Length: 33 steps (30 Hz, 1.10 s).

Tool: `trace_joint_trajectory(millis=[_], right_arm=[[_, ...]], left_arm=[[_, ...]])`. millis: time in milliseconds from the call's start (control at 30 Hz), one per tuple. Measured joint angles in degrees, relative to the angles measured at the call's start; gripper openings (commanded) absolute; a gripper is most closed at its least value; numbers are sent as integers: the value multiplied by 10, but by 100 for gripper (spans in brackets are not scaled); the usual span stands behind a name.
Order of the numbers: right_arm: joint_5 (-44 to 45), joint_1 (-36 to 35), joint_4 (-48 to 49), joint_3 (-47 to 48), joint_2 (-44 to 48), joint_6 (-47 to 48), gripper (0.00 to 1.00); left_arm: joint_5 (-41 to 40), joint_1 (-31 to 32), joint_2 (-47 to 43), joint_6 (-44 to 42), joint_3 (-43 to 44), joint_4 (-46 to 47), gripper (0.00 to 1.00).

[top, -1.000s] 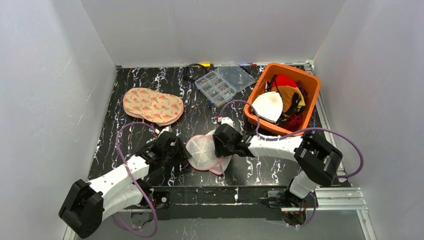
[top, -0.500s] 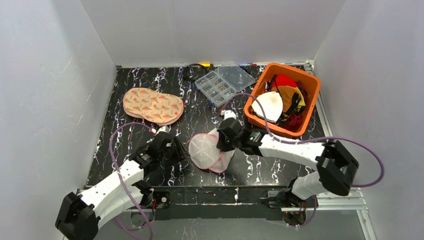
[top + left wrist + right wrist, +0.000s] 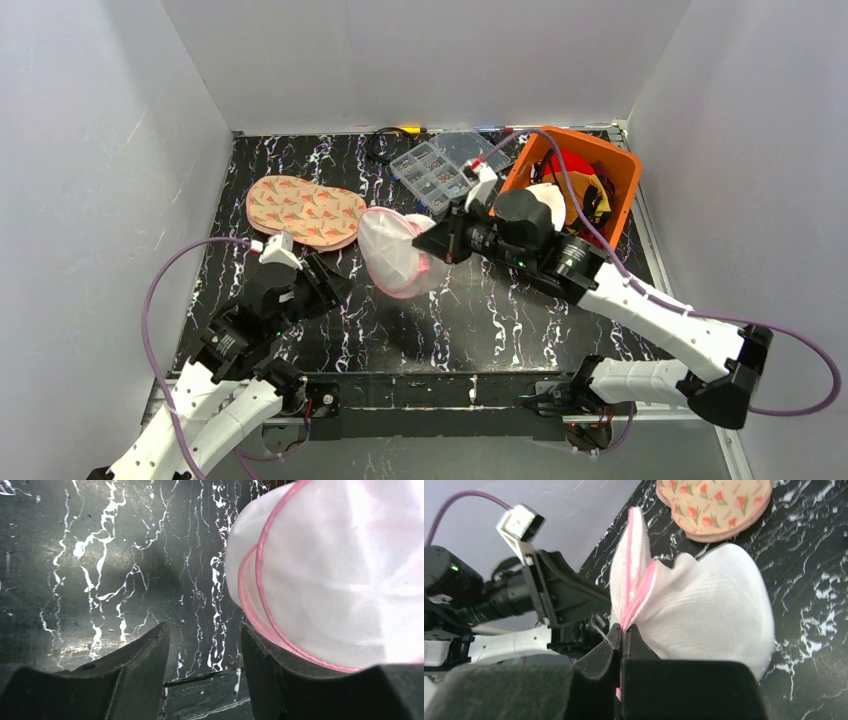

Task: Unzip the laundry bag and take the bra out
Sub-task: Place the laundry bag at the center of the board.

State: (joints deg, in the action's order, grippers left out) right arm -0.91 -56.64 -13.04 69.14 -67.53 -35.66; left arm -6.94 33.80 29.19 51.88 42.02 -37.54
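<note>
Hanging clear of the desk [image 3: 520,330]: bag [image 3: 392,255], mid-desk, just beside a floral pad [image 3: 305,210].
Right gripper [image 3: 623,630]: clamped on the pink zip rim, mesh dome sagging beneath.
Left gripper [image 3: 202,636]: jaws parted, holding nothing, raised beside the bag, not touching it.
Zip: the two pink edges look split near the pinch; puller not visible.
Bra: not discernible inside.
Step in hand, as judged: opening the zip.
Advice: hold the right pinch firm so the rim is taut. Bring the left gripper to the puller or free edge. Draw along the rim, not outward.
</note>
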Motion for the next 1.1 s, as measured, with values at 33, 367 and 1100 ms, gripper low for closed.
trace_joint_trajectory(millis=[33, 367, 1100], right_arm=[[-6, 5, 12, -18, 12, -5, 1], [-90, 60, 118, -219, 13, -82, 1], [-139, 118, 249, -468, 98, -64, 1]], left_arm=[[-4, 0, -6, -2, 3, -9, 53], [-30, 0, -47, -3, -4, -98, 53], [-5, 0, -58, -3, -80, -82, 56]])
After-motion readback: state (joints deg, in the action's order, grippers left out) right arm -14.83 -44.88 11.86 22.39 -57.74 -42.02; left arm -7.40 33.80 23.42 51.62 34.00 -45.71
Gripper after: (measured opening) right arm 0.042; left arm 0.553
